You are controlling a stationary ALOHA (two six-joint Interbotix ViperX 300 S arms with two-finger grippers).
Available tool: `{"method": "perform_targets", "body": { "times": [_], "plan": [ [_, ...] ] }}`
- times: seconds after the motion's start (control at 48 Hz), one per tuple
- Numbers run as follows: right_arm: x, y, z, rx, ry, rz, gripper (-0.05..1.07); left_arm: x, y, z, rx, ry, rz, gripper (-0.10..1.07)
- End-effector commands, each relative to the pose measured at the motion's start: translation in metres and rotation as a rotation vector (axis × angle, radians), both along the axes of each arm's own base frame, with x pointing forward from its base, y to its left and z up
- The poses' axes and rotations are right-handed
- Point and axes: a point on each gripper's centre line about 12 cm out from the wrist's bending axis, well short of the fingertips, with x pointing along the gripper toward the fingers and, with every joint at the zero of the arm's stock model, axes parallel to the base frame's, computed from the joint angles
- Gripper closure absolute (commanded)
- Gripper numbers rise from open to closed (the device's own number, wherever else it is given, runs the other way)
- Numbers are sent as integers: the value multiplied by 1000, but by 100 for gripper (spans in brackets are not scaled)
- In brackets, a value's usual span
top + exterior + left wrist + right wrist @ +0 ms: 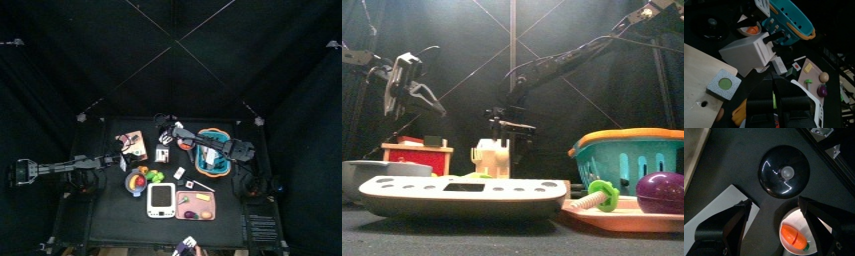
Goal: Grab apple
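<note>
Right wrist view: carrot [794,237] in white bowl [787,226]

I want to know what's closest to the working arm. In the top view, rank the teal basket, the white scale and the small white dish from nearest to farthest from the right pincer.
Measured from the right pincer at the table's back middle:
1. Small white dish, just beside it, toward the front right.
2. Teal basket, on the right side.
3. White scale, near the front edge.

One basket [631,155]; one scale [462,194]; one carrot [795,237].
</note>
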Motion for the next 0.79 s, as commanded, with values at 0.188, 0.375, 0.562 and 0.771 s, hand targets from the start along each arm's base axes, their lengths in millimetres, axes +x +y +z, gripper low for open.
{"method": "perform_targets", "body": {
  "times": [0.188,0.375,0.562,0.771],
  "plan": [
    [-55,50,67,-16,-116,34,0,2,-29,6,69,61,-153,66],
    [-81,122,73,13,-389,186,0,-11,-68,-10,226,279,-380,28],
    [-106,166,69,-131,-727,430,0,-14,-97,-24,274,370,-530,12],
    [-115,206,55,-227,-1014,749,0,-5,-101,-37,392,451,-610,11]
  ]
}}
